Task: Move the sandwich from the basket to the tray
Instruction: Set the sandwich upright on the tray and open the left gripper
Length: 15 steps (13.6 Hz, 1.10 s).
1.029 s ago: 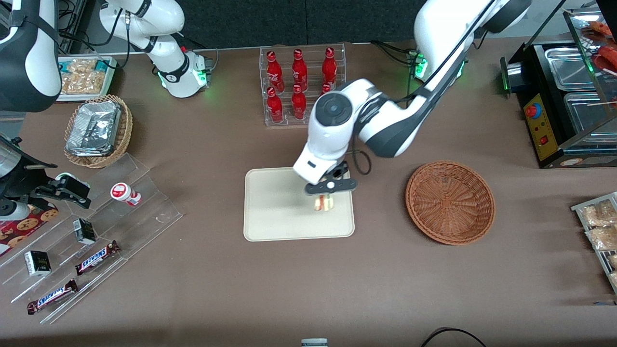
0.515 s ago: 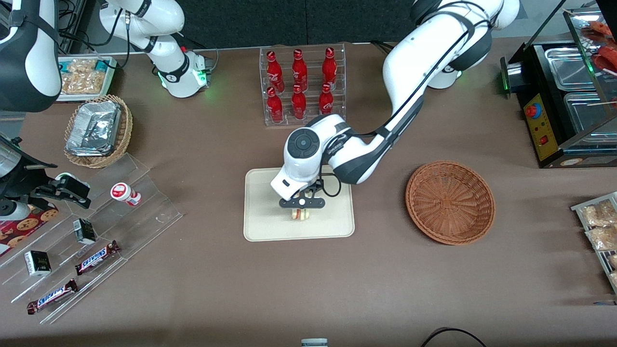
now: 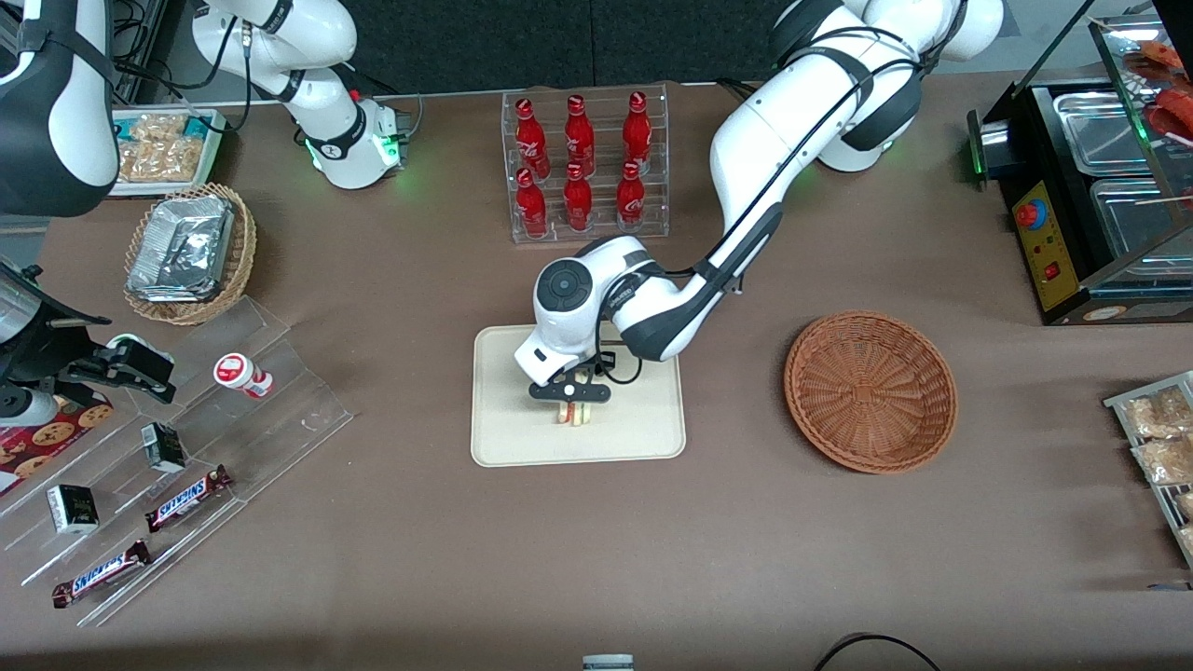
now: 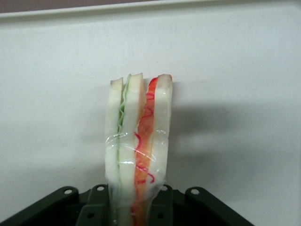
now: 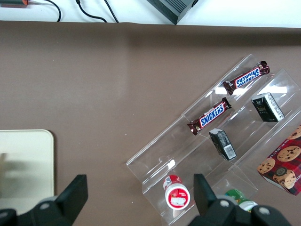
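The gripper (image 3: 570, 403) hangs low over the middle of the tray (image 3: 503, 438), and its fingers (image 4: 162, 207) are clenched on the sandwich (image 4: 138, 155). They press on the two flat bread faces, so the wedge stands on edge between them with its red and green layers showing. Held this way, the soft bread takes the pressure on its broad sides and the filling is not squeezed out. The sandwich points away from the fingers toward the tray floor, and its shadow lies just beside it there. I judge it is very near the surface, but I cannot tell if it touches. The basket (image 3: 870, 390) sits well apart on the desk (image 3: 839, 559), toward the working arm's end, with nothing in it. The carrying part seems done; what remains is probably to loosen the grip and let the sandwich rest on the tray.
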Each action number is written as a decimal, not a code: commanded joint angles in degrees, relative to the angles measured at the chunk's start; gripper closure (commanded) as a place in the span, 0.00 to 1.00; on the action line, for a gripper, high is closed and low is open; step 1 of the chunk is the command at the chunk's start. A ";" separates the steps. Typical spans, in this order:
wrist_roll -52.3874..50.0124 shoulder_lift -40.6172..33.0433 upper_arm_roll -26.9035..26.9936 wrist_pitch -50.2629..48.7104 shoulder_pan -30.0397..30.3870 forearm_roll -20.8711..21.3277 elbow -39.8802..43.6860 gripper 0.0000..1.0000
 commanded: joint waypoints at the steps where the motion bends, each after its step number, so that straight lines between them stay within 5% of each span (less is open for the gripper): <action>1: 0.67 1.85 0.52 0.48 -0.77 0.86 2.63 0.47; 2: 0.67 1.76 0.61 0.57 -0.77 0.86 2.63 0.15; 3: 0.50 1.59 0.61 0.57 -0.68 0.78 2.63 0.01; 6: 0.41 0.27 0.26 -0.13 0.63 -0.10 2.63 0.00; 12: 9.43 -11.93 -0.36 -11.27 11.68 -14.83 1.58 0.00; 15: 16.47 -22.80 -0.36 -14.46 18.89 -18.74 -8.22 0.00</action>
